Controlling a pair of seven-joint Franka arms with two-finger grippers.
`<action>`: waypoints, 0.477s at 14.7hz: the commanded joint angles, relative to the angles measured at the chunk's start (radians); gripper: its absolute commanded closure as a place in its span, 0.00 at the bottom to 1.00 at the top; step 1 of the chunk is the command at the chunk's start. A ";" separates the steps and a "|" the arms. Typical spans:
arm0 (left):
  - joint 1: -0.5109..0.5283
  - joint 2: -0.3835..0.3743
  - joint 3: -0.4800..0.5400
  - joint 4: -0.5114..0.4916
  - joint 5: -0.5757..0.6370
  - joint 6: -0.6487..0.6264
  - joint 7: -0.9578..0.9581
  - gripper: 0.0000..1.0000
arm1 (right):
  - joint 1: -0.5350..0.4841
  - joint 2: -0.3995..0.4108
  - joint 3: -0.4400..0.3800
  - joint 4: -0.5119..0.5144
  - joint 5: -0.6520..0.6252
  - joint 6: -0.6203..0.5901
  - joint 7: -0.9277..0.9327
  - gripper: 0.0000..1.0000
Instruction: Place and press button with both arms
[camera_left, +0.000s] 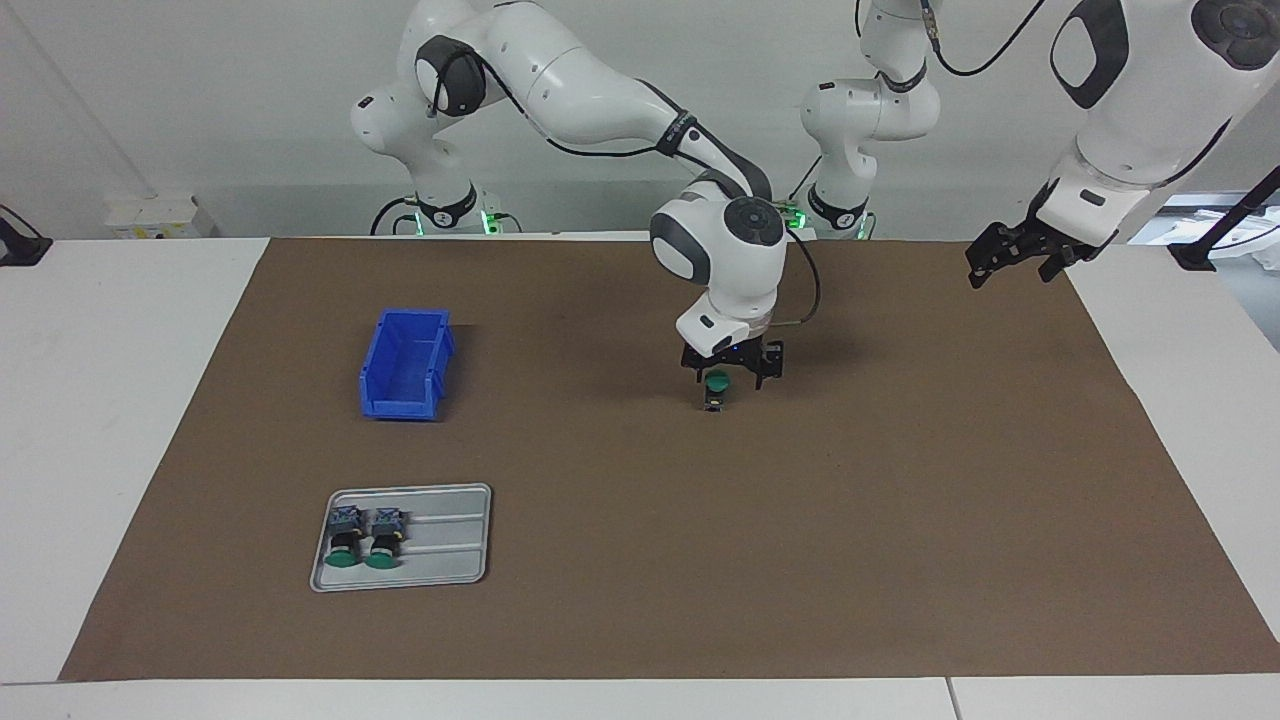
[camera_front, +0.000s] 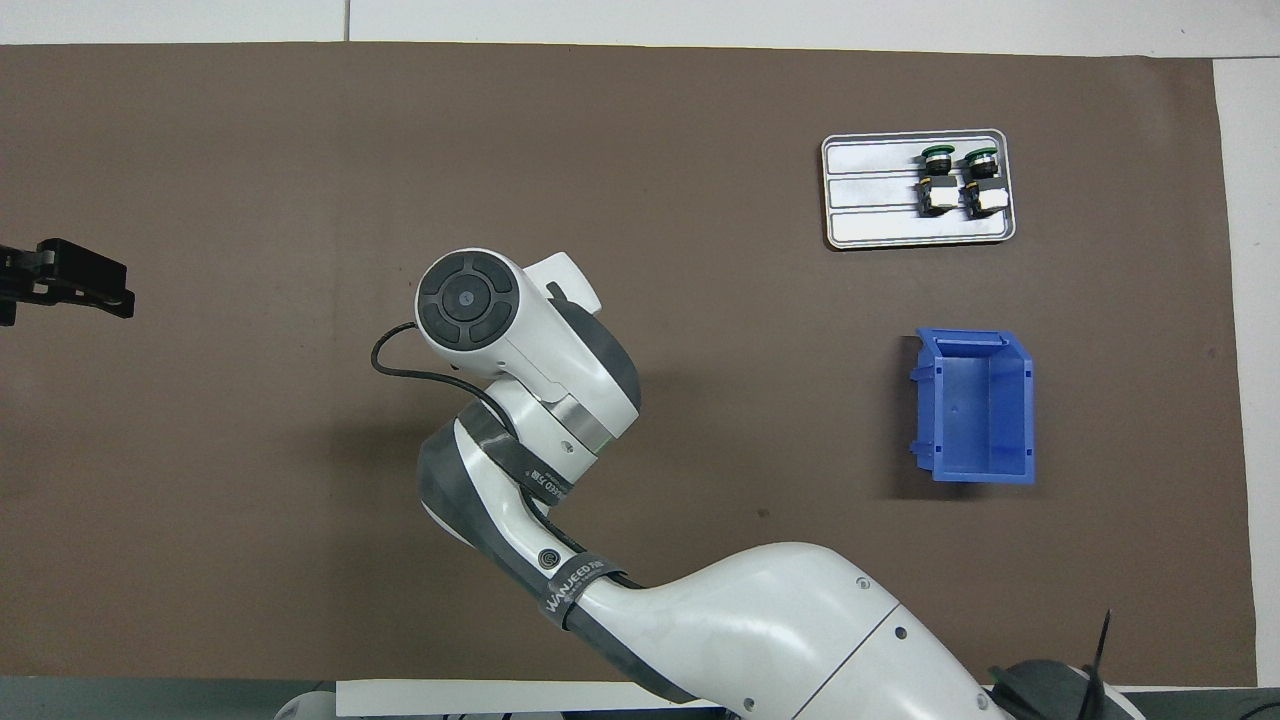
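The 2 arms (camera_left: 560, 80) have glossy white rounded shells, dark grey joint covers, silver wrist rings, black cables (camera_front: 400, 370) strapped alongside, small screws, and a grey band (camera_front: 575, 585) lettered in white.

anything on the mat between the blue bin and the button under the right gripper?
Nothing. In the facing view only bare brown mat lies between the blue bin and the button under the right gripper. The overhead view hides the button.

A plain white wall (camera_left: 200, 100) rises past a white table (camera_left: 100, 400) covered by a brown mat (camera_left: 900, 500).
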 joint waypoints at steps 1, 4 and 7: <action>0.006 -0.011 0.008 0.004 0.012 -0.010 0.006 0.00 | -0.007 -0.039 0.012 -0.075 -0.011 0.028 -0.024 0.07; 0.028 -0.011 0.011 0.006 0.013 -0.011 0.012 0.00 | -0.012 -0.041 0.012 -0.074 -0.013 0.026 -0.062 0.28; 0.028 -0.015 0.011 0.003 0.013 -0.014 0.014 0.00 | -0.019 -0.041 0.012 -0.063 -0.014 0.003 -0.088 0.72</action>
